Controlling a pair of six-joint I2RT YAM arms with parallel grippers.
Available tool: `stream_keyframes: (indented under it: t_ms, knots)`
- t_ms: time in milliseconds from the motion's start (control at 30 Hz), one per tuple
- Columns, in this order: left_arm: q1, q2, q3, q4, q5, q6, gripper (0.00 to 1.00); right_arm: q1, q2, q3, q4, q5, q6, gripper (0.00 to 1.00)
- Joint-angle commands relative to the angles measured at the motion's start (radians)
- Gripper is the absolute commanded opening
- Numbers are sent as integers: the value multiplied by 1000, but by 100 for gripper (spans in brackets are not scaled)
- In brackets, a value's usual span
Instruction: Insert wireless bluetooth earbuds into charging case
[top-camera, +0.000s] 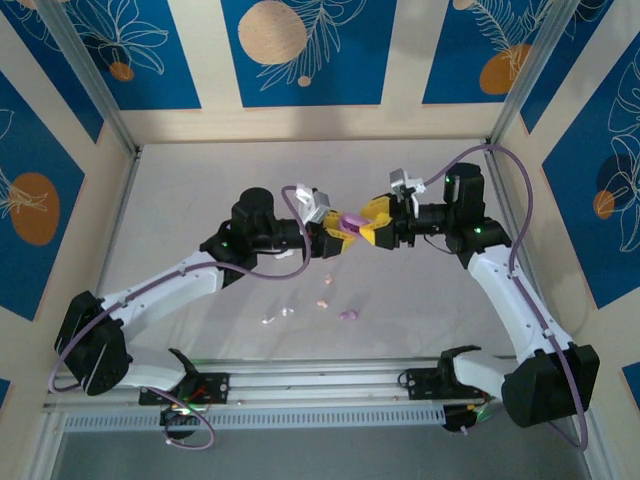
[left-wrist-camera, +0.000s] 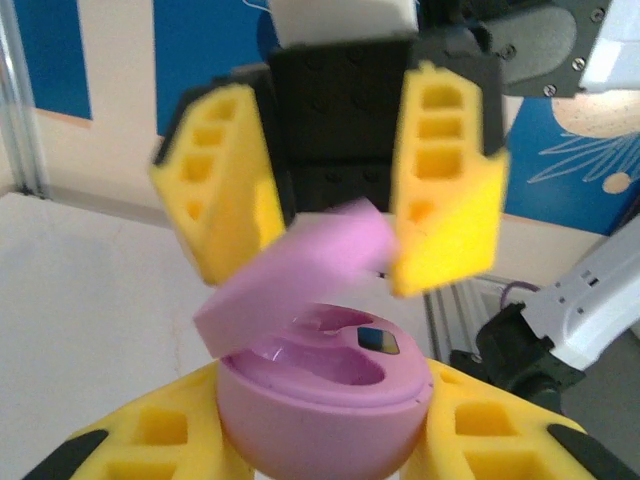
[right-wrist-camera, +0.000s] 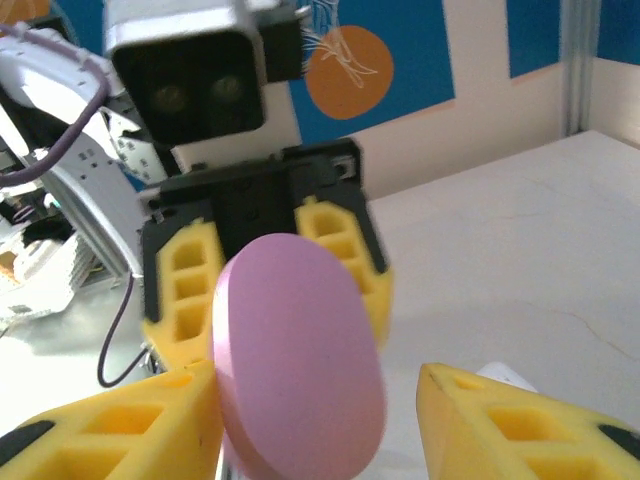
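Holding the open pink case (left-wrist-camera: 320, 395) clenched in my left gripper (top-camera: 335, 238) at frame centre, right gripper (top-camera: 368, 222) loose around its lid (left-wrist-camera: 300, 270), I judge no earbuds (top-camera: 322, 303) inserted; they lie on the table (top-camera: 200, 190) below

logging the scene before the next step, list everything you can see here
charging case: one, pink, lid part open, in the air between the grippers
earbuds: a few, white, pink, purple, loose on the table below; count unclear
table: one, pale grey, under the arms
walls: blue and cream panels, around the table
left gripper: one, yellow fingers, shut on the case base
right gripper: one, yellow fingers, open around the lid
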Motion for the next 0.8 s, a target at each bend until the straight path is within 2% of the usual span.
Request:
stream_keyframes:
  t_ms: [0, 100, 200, 400, 500, 600, 767]
  knots:
    - [-17, -12, -5, 52, 67, 15, 24, -6, 12, 32, 13, 34, 71, 54]
    - [-18, -10, -21, 105, 71, -16, 25, 2, 3, 30, 5, 103, 49, 53]
    - [-18, -5, -35, 155, 69, -45, 24, 13, -16, 13, 9, 121, -9, 47]
    - [-18, 8, -33, 151, 66, -55, 28, 23, -30, 28, -18, 54, -47, 30]
    - [-18, 13, -31, 146, 67, -58, 31, 29, -31, 40, -41, 46, -69, 25]
    - [-18, 18, -27, 139, 70, -66, 35, 32, -33, 49, -60, 45, -92, 16]
    - [-18, 28, -26, 153, 60, -91, 44, 39, -40, 52, -78, 45, -131, 12]
